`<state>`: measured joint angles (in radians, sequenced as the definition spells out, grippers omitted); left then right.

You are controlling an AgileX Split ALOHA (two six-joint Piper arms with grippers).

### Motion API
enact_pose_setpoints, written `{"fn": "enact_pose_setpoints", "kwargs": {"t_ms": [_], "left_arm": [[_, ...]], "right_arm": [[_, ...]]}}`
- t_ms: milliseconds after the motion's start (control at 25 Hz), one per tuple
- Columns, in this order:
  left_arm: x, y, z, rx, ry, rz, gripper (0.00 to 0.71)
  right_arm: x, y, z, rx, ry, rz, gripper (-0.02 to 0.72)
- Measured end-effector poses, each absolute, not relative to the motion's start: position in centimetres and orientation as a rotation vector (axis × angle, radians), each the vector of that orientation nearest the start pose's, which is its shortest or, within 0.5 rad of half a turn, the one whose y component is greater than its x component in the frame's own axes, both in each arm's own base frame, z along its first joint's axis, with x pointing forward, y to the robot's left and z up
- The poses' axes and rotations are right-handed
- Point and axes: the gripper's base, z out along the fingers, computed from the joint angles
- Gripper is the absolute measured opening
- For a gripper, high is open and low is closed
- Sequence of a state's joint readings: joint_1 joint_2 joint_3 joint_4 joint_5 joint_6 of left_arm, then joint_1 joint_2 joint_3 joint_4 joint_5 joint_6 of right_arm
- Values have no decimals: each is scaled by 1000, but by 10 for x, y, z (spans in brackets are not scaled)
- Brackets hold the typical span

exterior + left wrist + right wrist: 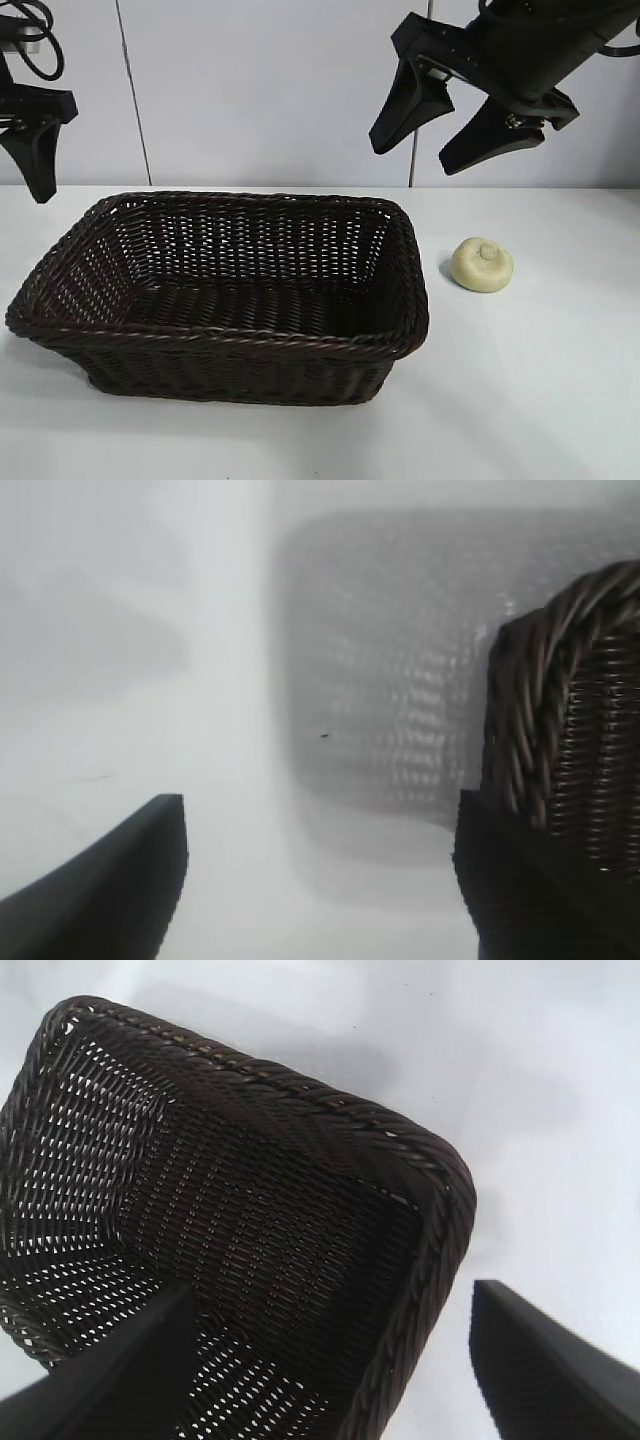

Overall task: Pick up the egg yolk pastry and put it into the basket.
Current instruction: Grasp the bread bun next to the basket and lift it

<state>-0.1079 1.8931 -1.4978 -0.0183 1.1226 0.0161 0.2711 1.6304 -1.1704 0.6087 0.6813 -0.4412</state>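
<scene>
Hovering with jaws apart above the basket's [400, 330] right rim, the right gripper [455, 125] should swing right, descend squarely over the pastry [482, 265], then close gently.

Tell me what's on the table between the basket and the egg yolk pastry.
Nothing: bare white table separates basket from egg yolk pastry, per the exterior view.

A plain robot test bench, likely a lab: a bare white table [560, 400] set against a blank white panelled wall [260, 90] with a thin vertical seam, and black robot arms hanging over it. Only a wicker basket [230, 345] and a small pastry [482, 264] sit out as props.
</scene>
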Motion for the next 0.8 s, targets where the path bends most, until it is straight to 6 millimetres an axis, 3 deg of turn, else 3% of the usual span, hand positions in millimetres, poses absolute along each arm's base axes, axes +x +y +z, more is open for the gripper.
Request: {"fn": "enact_pose_setpoints", "kwargs": {"t_ms": [320, 520, 800], "left_arm": [[381, 5, 234, 0, 3039, 2, 540], [375, 6, 241, -6, 3053, 2, 540], [351, 7, 281, 1, 2970, 28, 540]], "right_arm": [[324, 124, 262, -421, 2504, 596, 546], [324, 124, 262, -421, 2504, 596, 546], [324, 124, 262, -424, 2504, 593, 546]]}}
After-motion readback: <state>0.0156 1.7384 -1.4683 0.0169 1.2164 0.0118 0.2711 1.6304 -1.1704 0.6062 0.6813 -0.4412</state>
